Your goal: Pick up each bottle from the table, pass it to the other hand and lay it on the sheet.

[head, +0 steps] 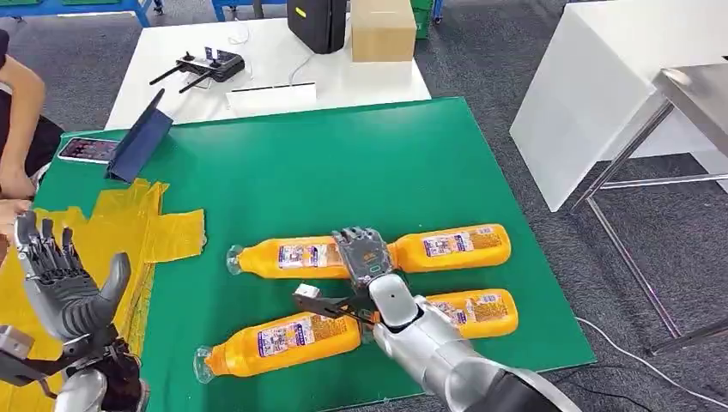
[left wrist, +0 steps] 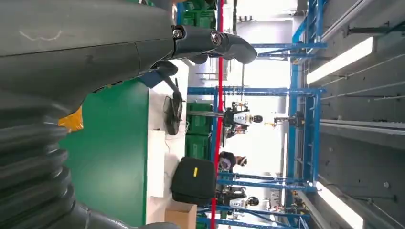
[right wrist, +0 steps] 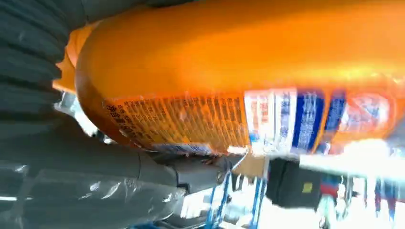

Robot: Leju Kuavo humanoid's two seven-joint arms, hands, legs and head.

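Note:
Several orange bottles lie on the green mat (head: 343,163). My right hand (head: 362,253) reaches over the base end of the far-left bottle (head: 283,257), which rests on the mat; up close the bottle (right wrist: 239,62) lies against the hand's thumb (right wrist: 143,167). Another bottle (head: 455,246) lies just right of the hand, one (head: 481,311) behind my forearm, and one (head: 283,342) near the front edge. My left hand (head: 64,287) is raised with fingers spread over the crumpled yellow sheet (head: 129,223); its fingers (left wrist: 215,40) hold nothing.
A person's arm (head: 17,103) is at the far left by a phone (head: 86,148) and a blue folder (head: 142,137). On the white table behind are a controller (head: 206,67), a black case (head: 318,21) and a cardboard box (head: 382,30). A white bench (head: 592,103) stands right.

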